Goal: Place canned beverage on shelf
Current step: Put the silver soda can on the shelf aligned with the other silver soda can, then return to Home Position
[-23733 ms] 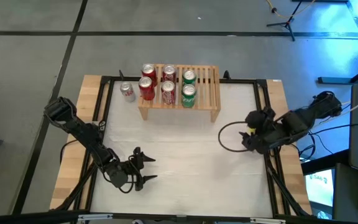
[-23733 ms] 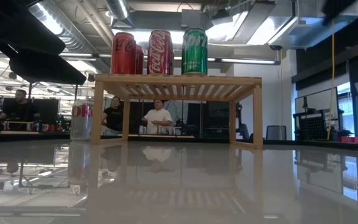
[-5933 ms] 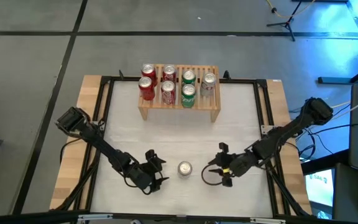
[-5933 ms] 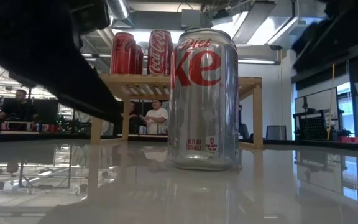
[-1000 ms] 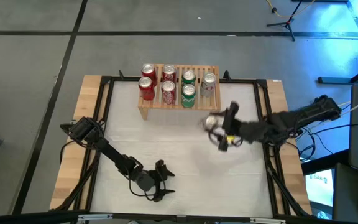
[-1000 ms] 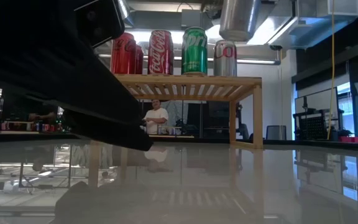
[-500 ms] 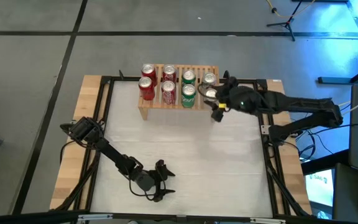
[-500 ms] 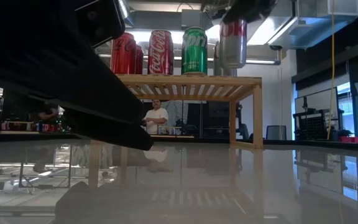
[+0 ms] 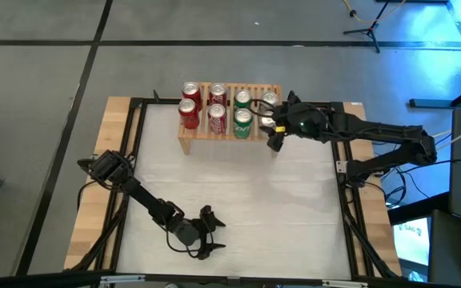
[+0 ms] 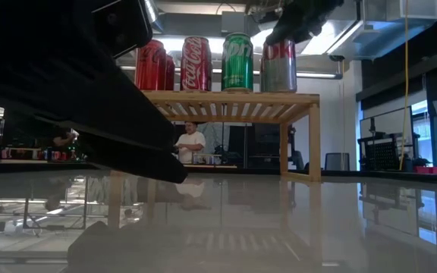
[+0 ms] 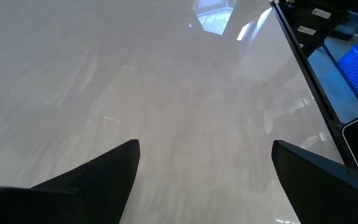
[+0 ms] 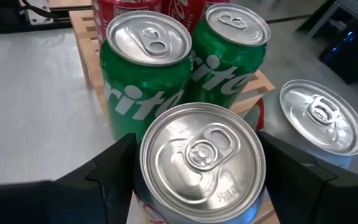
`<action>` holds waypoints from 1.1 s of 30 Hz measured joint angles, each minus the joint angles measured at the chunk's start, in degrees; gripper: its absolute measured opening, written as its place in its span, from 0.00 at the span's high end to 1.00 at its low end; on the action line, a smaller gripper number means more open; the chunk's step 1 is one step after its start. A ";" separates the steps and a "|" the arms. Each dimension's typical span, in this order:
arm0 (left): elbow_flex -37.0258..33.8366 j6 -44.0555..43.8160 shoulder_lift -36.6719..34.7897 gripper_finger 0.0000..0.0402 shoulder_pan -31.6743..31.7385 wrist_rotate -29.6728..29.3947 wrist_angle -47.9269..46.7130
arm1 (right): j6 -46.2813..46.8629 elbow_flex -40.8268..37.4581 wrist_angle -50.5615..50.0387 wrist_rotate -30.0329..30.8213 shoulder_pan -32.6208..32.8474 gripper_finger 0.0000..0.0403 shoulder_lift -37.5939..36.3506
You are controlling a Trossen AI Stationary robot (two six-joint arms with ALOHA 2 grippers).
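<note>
We're seeing the right gripper [image 9: 272,128] reaching over the right end of the shelf [image 9: 198,136], which is standing at the far edge of the bench [image 9: 238,192]. Its jaws are closed round a silver can [image 12: 199,163], 1 dark finger on each side of the can body in the right wrist view. In the low view the silver can [image 10: 278,66] is sitting upright w/ its base at the level of the slatted top, just beside the front green can [image 10: 237,62], near the shelf's right end. We can't tell whether the base is actually touching the slats.

In the right wrist view, 2 green cans [image 12: 146,74] are standing one behind the other next to the held can, & a 2nd silver can [image 12: 321,127] is on its other side. Red cans [image 9: 189,112] are filling the shelf's left part: 4 in the high view, 2 rows of 2.

The left gripper [image 9: 206,234] is resting low over the near part of the bench, well apart from the shelf, jaws spread wide & holding nothing; the left wrist view is showing only bare bench between its fingers [image 11: 98,177].

A person [image 10: 193,144] is showing in the room behind, under the shelf, in the low view.
</note>
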 joint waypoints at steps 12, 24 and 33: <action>0.00 0.02 0.00 0.12 0.00 0.00 0.00 | -0.14 0.05 0.29 -0.33 -0.21 0.29 0.19; 0.00 0.04 0.00 0.12 0.00 0.01 0.00 | -0.64 0.05 0.05 2.52 -0.19 0.03 0.21; 0.00 0.04 0.00 0.12 0.00 0.04 0.00 | -0.15 0.05 -0.17 2.40 -0.19 0.02 -3.10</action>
